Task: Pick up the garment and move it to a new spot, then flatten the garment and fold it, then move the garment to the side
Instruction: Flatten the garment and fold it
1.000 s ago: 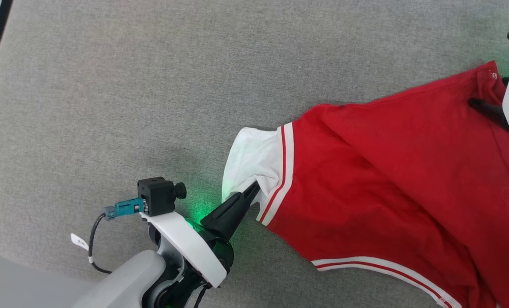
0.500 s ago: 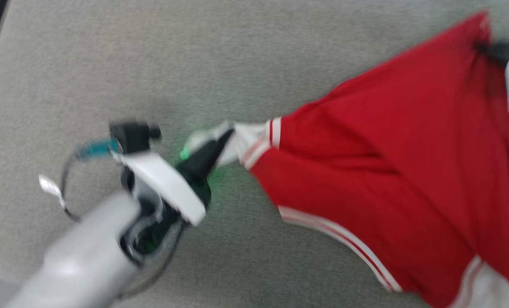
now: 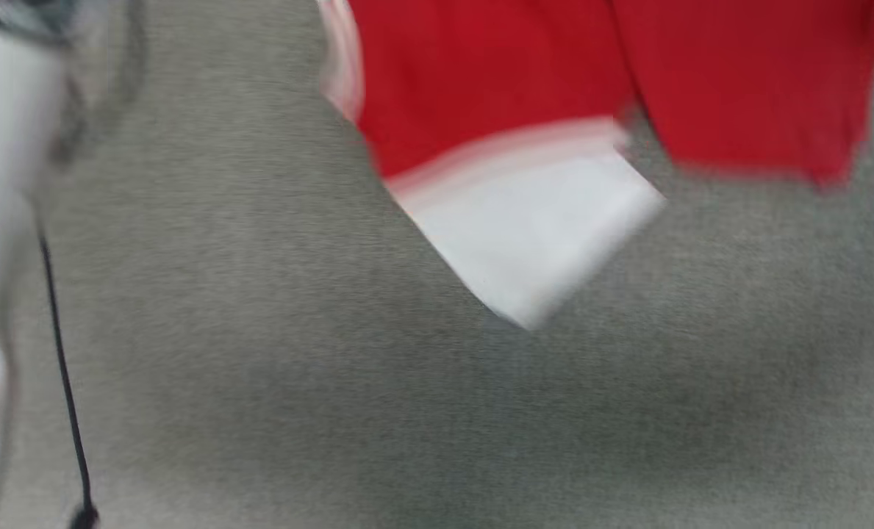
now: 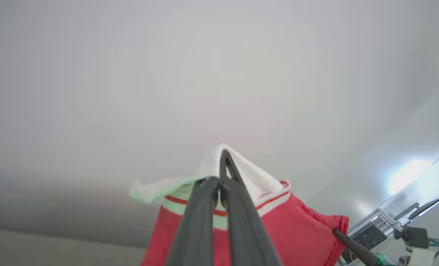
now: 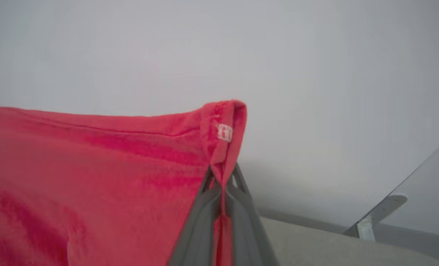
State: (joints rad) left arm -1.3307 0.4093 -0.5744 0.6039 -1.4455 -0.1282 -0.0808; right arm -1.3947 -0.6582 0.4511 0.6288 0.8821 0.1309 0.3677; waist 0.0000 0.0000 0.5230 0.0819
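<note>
Along the head view's top edge the blurred garment (image 3: 495,88) hangs, white panel lowest, open grey counter (image 3: 334,411) below. Left wrist view: left pincer (image 4: 219,173) clamps the white end. Right wrist view: right pincer (image 5: 223,177) clamps a red corner.

No legible text; small white label (image 5: 225,132) on the garment (image 5: 93,166) corner, too blurred

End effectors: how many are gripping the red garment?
2. The left end effector pinches the white end panel of the small bright red soft-fabric garment; the right end effector pinches its corner beside a small white tag.
</note>
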